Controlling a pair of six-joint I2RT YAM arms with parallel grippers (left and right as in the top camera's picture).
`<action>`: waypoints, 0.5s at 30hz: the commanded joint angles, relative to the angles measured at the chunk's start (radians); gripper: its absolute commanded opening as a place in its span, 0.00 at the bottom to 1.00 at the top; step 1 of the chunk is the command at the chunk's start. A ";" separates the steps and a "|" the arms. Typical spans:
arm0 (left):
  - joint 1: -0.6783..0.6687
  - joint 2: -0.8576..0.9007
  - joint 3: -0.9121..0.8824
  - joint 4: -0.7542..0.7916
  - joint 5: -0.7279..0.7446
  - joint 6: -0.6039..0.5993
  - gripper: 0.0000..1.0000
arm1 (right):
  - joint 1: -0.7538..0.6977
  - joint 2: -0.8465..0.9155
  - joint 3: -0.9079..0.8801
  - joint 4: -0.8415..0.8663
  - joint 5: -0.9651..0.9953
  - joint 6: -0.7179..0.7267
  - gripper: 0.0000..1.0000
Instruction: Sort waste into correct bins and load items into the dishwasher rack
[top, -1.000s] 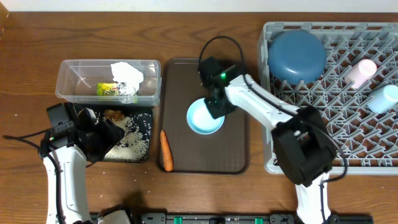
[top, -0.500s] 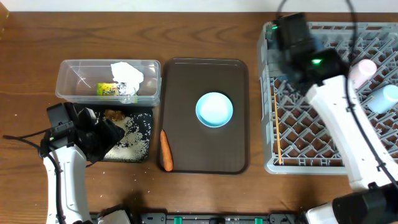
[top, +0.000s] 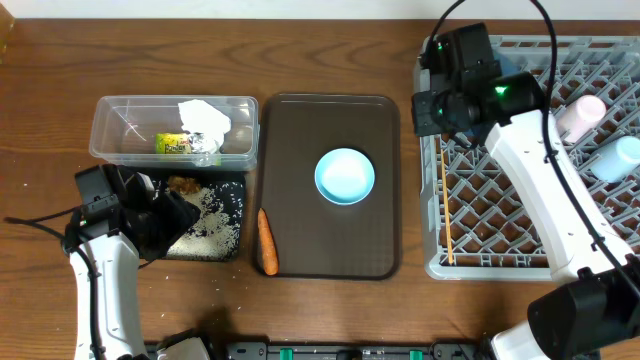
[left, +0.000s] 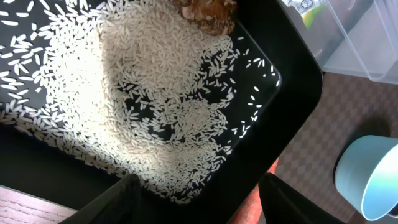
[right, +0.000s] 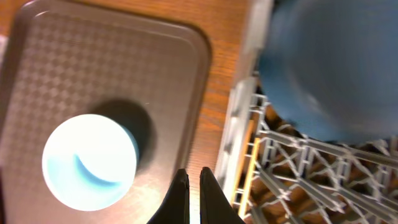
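Right gripper (top: 428, 110): moved off the brown tray (top: 300, 140) in the last second to the left edge of the rack (top: 500, 268) beside the blue bowl (right: 323, 68), pinched shut and empty; the small bowl (top: 345, 176) now sits upright slightly right and back of the tray's middle. Left gripper (left: 199, 183): partly open, empty, low over rice (left: 155, 112) in the black tray (top: 242, 215), brown lump (top: 182, 184) at its far end. Carrot (top: 267, 242) on the brown tray's left edge; chopsticks (top: 446, 205) in the rack; napkin (top: 203, 118) and wrapper (top: 175, 144) in the clear tub (top: 100, 135).
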 joint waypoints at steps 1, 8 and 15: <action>0.005 0.002 0.003 0.000 -0.012 0.018 0.62 | 0.008 0.005 -0.007 -0.001 -0.022 -0.014 0.01; 0.005 0.002 0.003 0.000 -0.012 0.018 0.62 | 0.013 0.005 -0.007 -0.004 -0.023 -0.014 0.01; 0.005 0.002 0.003 0.000 -0.012 0.018 0.62 | 0.013 0.005 -0.007 -0.021 -0.022 -0.014 0.01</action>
